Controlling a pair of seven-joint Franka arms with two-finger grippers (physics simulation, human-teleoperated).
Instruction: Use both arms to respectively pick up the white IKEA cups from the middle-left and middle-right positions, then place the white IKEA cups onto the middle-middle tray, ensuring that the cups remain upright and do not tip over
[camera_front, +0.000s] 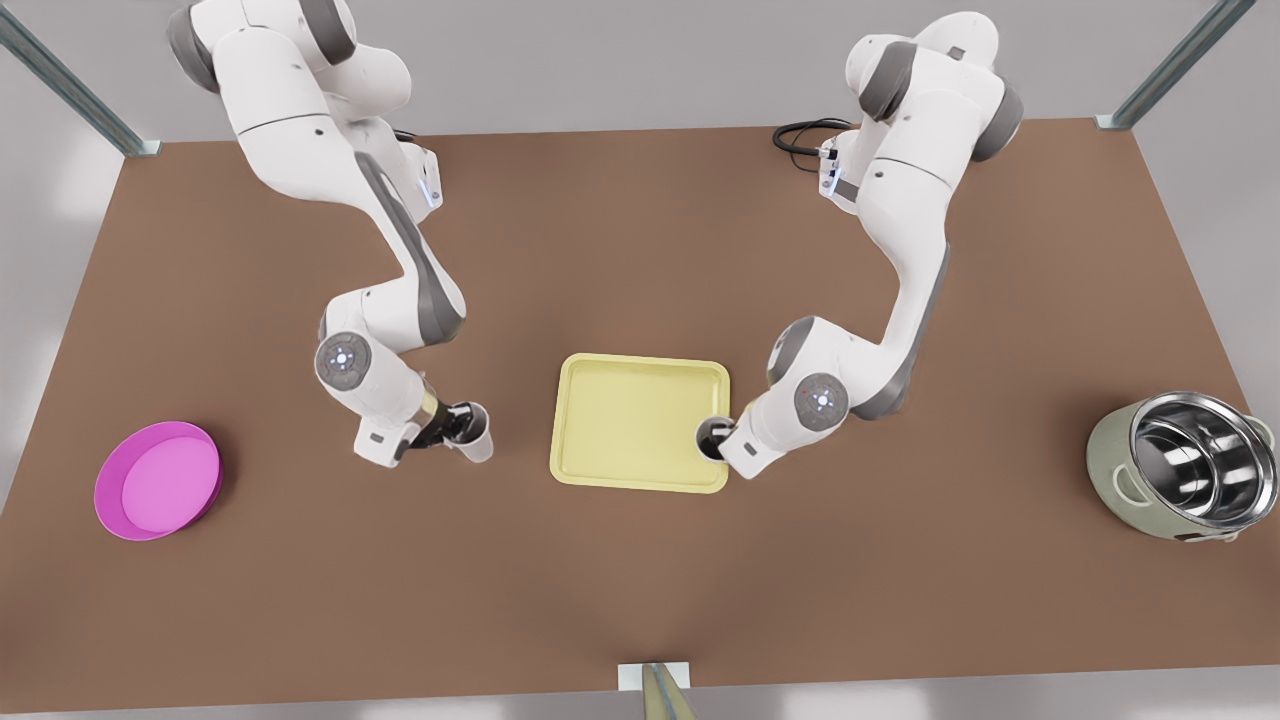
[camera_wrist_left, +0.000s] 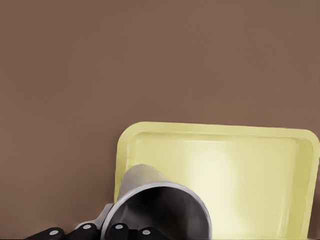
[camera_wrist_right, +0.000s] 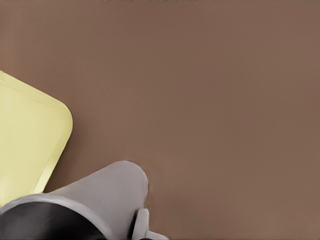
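Front view: left gripper (camera_front: 726, 436) pinches one tapered white cup (camera_front: 710, 440), right gripper (camera_front: 458, 424) pinches the other cup (camera_front: 479, 442).

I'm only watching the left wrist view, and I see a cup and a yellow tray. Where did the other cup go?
Observer: The right end effector is shut on the other cup, at the tray's corner on the front view's lower right.
Operator: Is my cup on the tray yet?
Observer: No. The left end effector holds your cup, tilted, above the brown table, to the front view's left of the tray, with a gap between.
Operator: Is anything else on the table?
Observer: Yes, a pink dish at the front view's far left and a green steel-lined pot at the far right.
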